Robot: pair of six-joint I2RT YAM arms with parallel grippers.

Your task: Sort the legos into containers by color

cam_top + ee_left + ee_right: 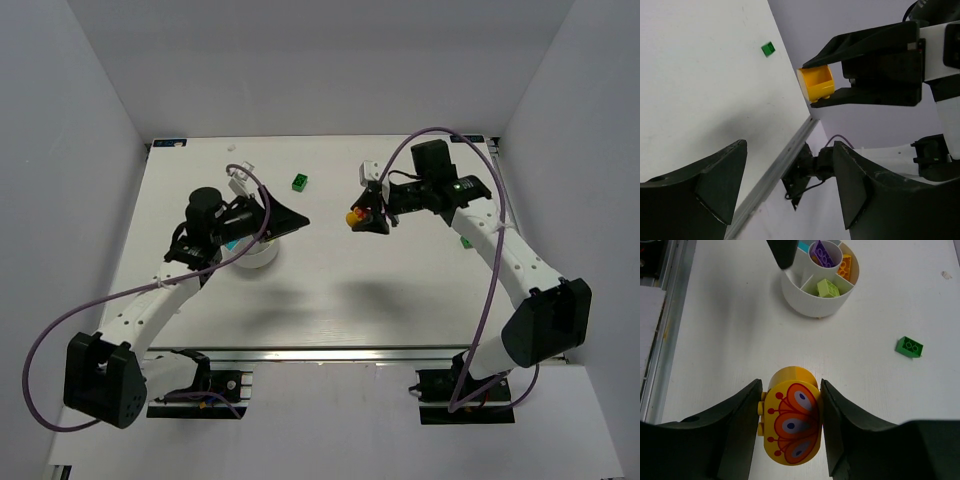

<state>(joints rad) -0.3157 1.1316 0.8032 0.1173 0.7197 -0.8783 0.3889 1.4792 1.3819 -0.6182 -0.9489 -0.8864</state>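
My right gripper (791, 425) is shut on a yellow rounded lego (792, 415) with a red-orange pattern and holds it above the table; the top view shows it mid-table (355, 217). The white divided bowl (817, 302) holds a purple (822, 254), an orange (845, 267), a lime (827, 288) and a cyan lego (804, 247), each in its own compartment. A green lego (909, 347) lies loose at the back of the table (298, 182). My left gripper (295, 222) is open and empty, held in the air right of the bowl (258, 257) and pointing at the yellow lego (817, 84).
A small green piece (466, 241) shows beside the right forearm. A metal rail (330, 352) runs along the table's near edge. White walls enclose the table on three sides. A tiny white scrap (945, 274) lies near the back.
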